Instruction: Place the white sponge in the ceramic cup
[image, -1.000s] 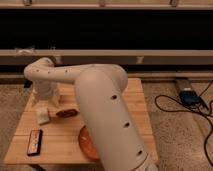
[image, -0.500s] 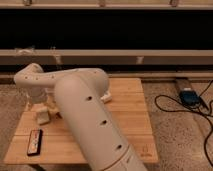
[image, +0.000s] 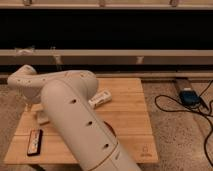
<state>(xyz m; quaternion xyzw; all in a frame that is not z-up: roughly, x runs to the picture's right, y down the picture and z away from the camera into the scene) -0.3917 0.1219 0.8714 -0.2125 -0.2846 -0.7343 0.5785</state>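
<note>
My white arm fills the foreground and reaches left over the wooden table (image: 127, 117). The gripper (image: 41, 116) hangs low over the table's left part, just behind the black-and-red device (image: 34, 141), and stands open. The white sponge is partly in sight beside the arm; the ceramic cup is hidden, probably behind the arm. I see nothing held in the gripper.
A longer white block with dark marks (image: 100, 97) lies mid-table beside the arm. A dark reddish sliver, perhaps a bowl's edge (image: 111, 131), peeks out from behind the arm. On the floor to the right lie a blue box (image: 189, 96) and black cables (image: 200, 115). A dark wall with a ledge runs behind.
The arm has swung further across the view and now hides the bowl and the table's middle. The white block has come into sight. The gripper stays over the left part.
</note>
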